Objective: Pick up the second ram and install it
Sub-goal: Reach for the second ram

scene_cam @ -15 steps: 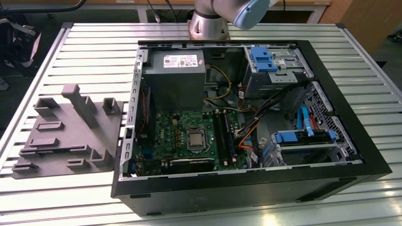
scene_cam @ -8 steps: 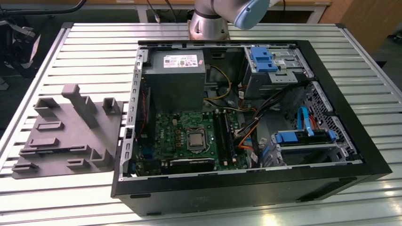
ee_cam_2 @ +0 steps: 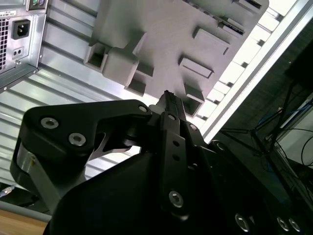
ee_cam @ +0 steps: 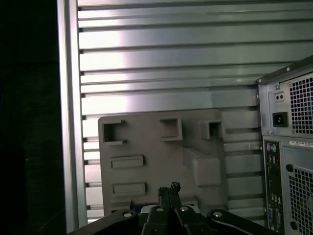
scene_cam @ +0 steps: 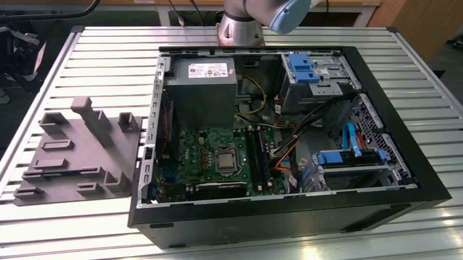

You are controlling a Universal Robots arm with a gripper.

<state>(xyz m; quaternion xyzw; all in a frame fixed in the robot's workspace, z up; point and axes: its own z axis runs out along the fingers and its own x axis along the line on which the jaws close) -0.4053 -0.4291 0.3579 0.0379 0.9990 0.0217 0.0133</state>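
Surface: a slatted aluminium table (scene_cam: 108, 54) carries an open computer case (scene_cam: 405, 162), lying on its side with the interior facing up. The arm (scene_cam: 239, 24) rises from the table just behind the case. A grey moulded tray (scene_cam: 72, 157) with upright posts lies flat on the slats just beside the case, on the exterior view's left of it. Off the table edge beyond the tray, the second wrist view shows a dark area with loose cables (ee_cam_2: 274, 129).

Gripper: in both wrist views the gripper (ee_cam: 168, 188) hangs outside the case and above the tray, with the case's back panel (ee_cam: 288, 147) to one side. Its jaws are together, tip against tip.

Task item: inside the case, a bank of long dark strips (scene_cam: 259, 156) stands just beside the processor socket (scene_cam: 226, 161), on the exterior view's right of it. The second ram cannot be told apart from the black slots in that bank, so its exact seat cannot be stated. The bank is well apart from the jaws: it is inside the case, while the gripper is over the tray.

Orientation: the strips lie parallel, side by side. Their long axis runs from the power supply (scene_cam: 199, 92) end of the case toward the opposite case wall.
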